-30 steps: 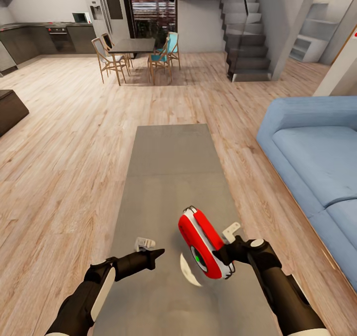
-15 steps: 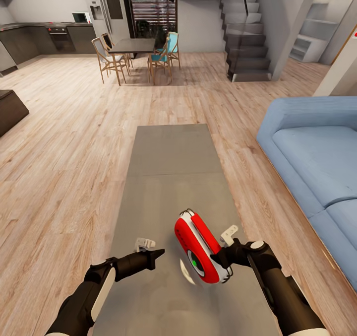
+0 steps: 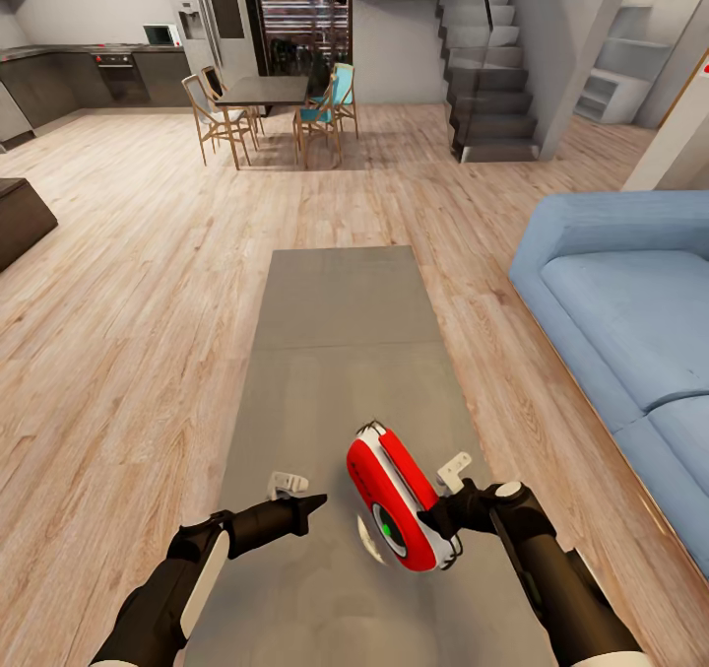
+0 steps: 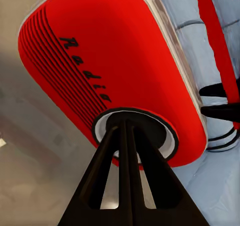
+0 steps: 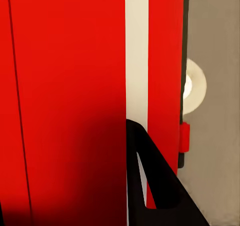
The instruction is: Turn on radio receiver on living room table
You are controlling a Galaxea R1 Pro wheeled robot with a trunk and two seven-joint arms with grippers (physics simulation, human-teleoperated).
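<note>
R gripper [image 3: 441, 521] clamps radio [image 3: 394, 495], tilted above table [image 3: 335, 352]. L gripper [image 3: 313, 500] fingers pressed together, aimed at dial [image 4: 134, 131]. Step: switching on; dial already shows green.

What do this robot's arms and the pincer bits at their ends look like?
Both arms are mostly glossy black with rounded joints; the left forearm carries a cream-white panel along its side. The left end effector tapers to slim black fingers, with a small white ridged bracket on top of the wrist. The right end effector is black too, with a similar white bracket and a round grey cap at its wrist. No loose cables show.
</note>
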